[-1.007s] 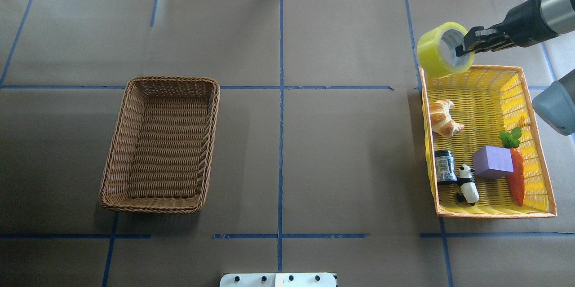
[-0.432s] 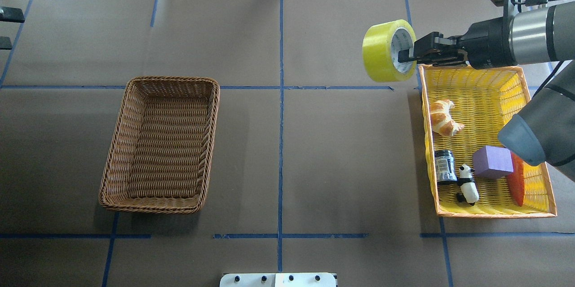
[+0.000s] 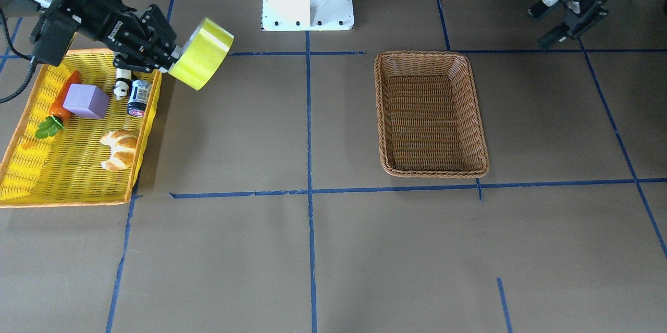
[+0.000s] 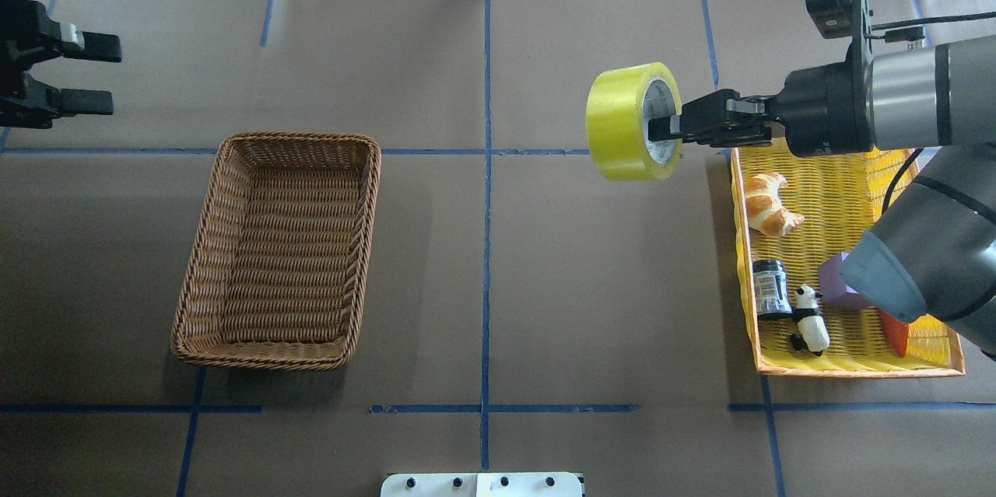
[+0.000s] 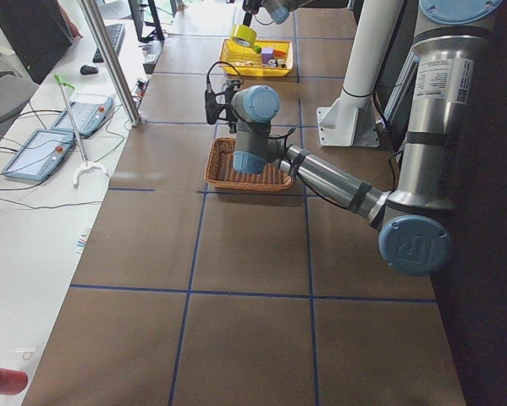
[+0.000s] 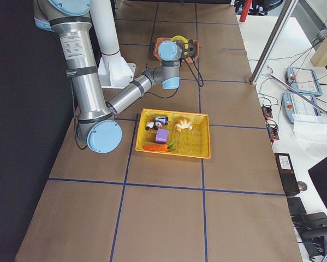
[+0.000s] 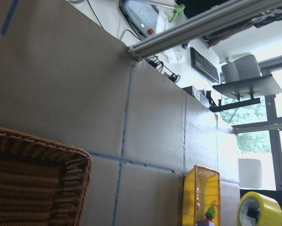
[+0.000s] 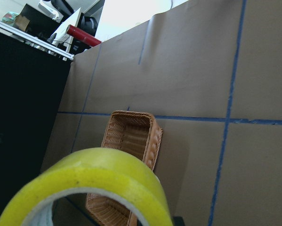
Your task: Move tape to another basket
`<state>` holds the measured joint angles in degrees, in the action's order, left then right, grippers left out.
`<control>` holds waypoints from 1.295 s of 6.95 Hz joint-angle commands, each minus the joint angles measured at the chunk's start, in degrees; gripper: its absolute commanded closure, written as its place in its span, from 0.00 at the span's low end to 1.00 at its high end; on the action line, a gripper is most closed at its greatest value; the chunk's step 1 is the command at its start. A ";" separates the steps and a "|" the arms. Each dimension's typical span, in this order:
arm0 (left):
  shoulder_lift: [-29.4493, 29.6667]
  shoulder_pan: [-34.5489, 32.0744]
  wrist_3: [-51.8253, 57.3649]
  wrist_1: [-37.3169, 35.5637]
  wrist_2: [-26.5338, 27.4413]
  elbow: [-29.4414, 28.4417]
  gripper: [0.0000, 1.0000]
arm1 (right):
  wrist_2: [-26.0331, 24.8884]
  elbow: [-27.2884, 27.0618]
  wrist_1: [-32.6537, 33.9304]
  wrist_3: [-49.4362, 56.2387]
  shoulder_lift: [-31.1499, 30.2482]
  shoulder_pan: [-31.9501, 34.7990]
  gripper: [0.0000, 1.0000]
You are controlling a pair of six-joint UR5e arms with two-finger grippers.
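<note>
The tape (image 4: 621,122), a wide yellow-green roll with a pale printed core, hangs in the air just left of the yellow basket. My right gripper (image 4: 663,128) is shut on its wall, one finger inside the core. In the front-facing view the tape (image 3: 201,53) and right gripper (image 3: 173,57) are past the yellow basket's edge. The roll fills the bottom of the right wrist view (image 8: 84,188). The brown wicker basket (image 4: 299,138) stands empty on the table's left half. My left gripper (image 4: 115,75) is open and empty, far left and behind the wicker basket.
The yellow orange-rimmed basket (image 4: 856,366) at the right holds a croissant (image 4: 766,205), a dark can (image 4: 770,288), a panda figure (image 4: 809,318), a purple block (image 4: 834,279) and a carrot partly under my right arm. Blue tape lines cross the brown paper.
My right gripper has carried the tape leftward, off the yellow basket's far corner and toward the table's middle. My left gripper has come into view at the left edge.
</note>
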<state>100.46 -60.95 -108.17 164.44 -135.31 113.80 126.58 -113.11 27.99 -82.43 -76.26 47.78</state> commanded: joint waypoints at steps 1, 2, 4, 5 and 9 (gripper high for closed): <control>7.52 4.07 -11.74 0.35 0.31 1.68 0.00 | -0.02 -3.51 -0.65 -0.53 2.24 -3.74 1.00; 9.90 5.91 -17.72 0.44 5.62 3.43 0.00 | -0.28 -3.26 -7.27 -6.37 3.48 -5.75 1.00; 12.11 15.12 -21.80 2.10 17.57 7.13 0.00 | -0.55 -3.43 -12.78 -11.94 5.58 -6.21 1.00; 12.65 15.94 -26.09 3.85 19.10 7.23 0.00 | -0.72 -3.52 -14.44 -13.35 6.21 -6.30 1.00; 14.32 25.68 -34.39 8.87 31.06 6.70 0.00 | -8.01 -3.43 -20.78 -17.94 6.30 -10.86 1.00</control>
<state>114.22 -38.46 -142.15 172.60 -106.35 120.63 120.15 -116.47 7.73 -100.14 -70.05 38.08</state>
